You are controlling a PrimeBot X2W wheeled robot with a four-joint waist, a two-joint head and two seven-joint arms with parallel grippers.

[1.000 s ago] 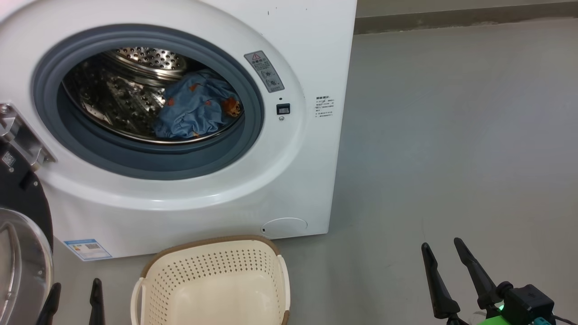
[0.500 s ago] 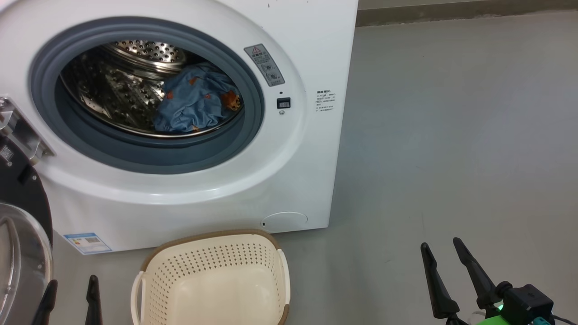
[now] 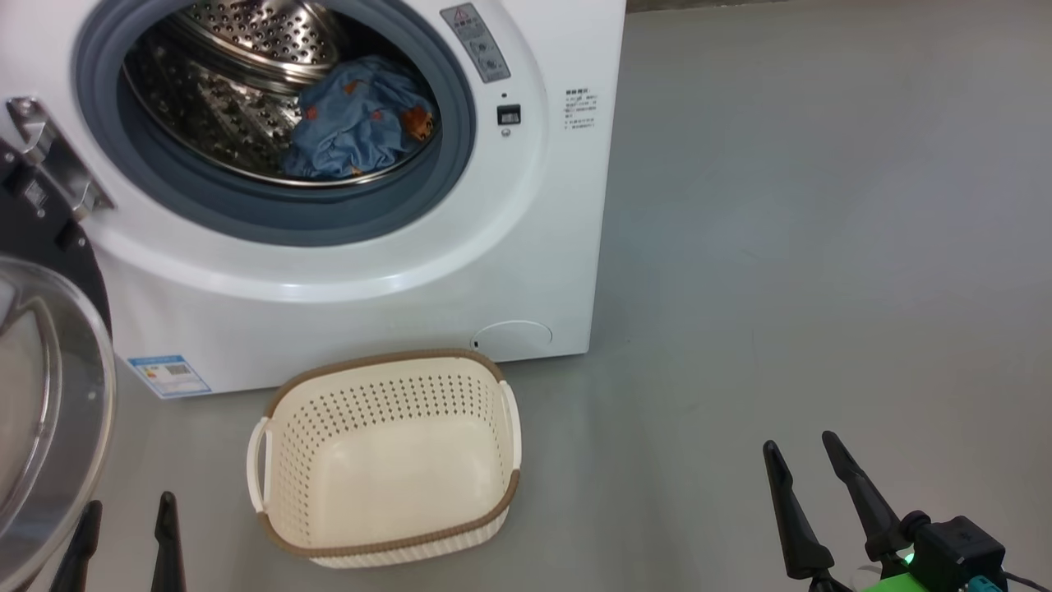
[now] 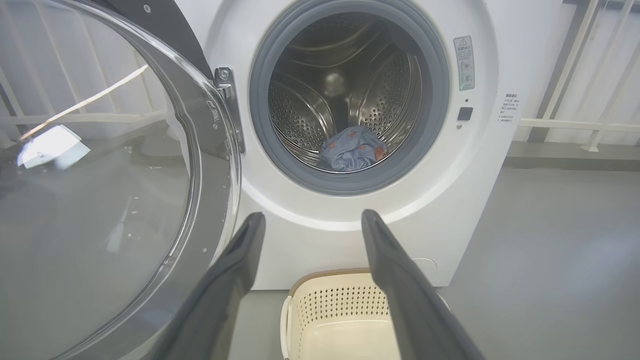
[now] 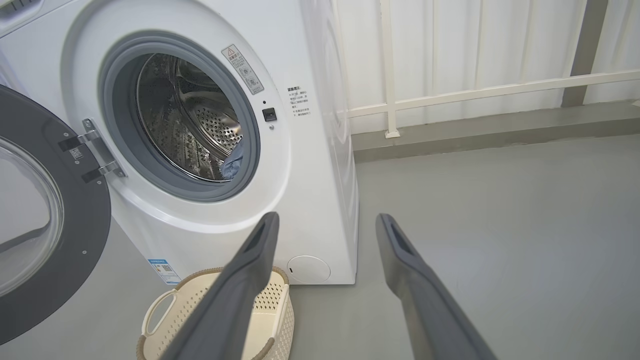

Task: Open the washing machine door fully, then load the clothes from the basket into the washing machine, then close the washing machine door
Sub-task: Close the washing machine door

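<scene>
Left gripper [image 3: 129, 503]: jaws wide, nothing between them. Right gripper [image 3: 800, 444]: same, wide and holding nothing, high over the floor [image 3: 822, 247].

Door [image 3: 49, 395] is swung open on its hinge [image 3: 49, 156], glass bowl just left of the left gripper. Its rim overlaps that gripper's outer finger in the head view; can't tell if they touch.

Washer [image 3: 526, 247] sits straight ahead of the left gripper, ahead and left of the right one. Clothes [image 3: 357, 123] are a blue heap with orange print in the drum [image 3: 222, 123], ahead of and above the left gripper, on the drum's lower right side.

Basket [image 3: 386, 359] is upright on the floor, close in front of the washer. It's between the two grippers, just right of the left one and well apart from the right one.
</scene>
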